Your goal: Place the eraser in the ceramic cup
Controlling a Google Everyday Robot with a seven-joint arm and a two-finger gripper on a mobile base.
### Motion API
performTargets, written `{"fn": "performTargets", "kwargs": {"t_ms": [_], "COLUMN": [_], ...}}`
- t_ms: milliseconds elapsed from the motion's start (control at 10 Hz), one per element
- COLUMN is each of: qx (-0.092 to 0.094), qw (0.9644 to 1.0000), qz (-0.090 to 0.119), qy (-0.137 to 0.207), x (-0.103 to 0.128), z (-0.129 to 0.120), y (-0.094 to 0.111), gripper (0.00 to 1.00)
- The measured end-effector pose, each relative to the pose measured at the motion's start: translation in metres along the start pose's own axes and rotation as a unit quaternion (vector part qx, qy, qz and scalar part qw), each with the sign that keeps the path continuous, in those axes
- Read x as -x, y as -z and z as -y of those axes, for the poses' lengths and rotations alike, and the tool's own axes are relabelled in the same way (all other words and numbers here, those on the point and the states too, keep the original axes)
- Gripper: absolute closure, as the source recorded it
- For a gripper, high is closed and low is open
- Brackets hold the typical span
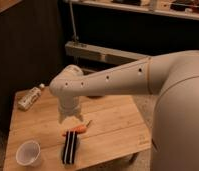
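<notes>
The eraser (70, 147), a black block with pale lengthwise stripes, lies flat near the front edge of the wooden table (115, 125). The white ceramic cup (29, 152) stands upright at the front left corner, to the left of the eraser and apart from it. My gripper (71, 119) points down over the table, just above and behind the eraser. Its fingers are apart and hold nothing. My arm's white forearm reaches in from the right.
An orange carrot-shaped thing (79, 129) lies right behind the eraser, under my gripper. A clear plastic bottle (30, 98) lies on its side at the table's back left. Dark shelving stands behind the table. The table's front edge is close to the eraser and cup.
</notes>
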Motion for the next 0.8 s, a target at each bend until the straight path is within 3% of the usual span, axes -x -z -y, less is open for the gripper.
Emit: {"fn": "performTargets", "kwargs": {"t_ms": [400, 800], "qx": [0.024, 0.04], "qw": [0.9995, 0.999], "qz": [0.014, 0.016], "qy": [-0.018, -0.013], "x": [-0.016, -0.023], "z": [0.004, -0.001], "y": [-0.024, -0.059], "gripper": [0.35, 0.35]}}
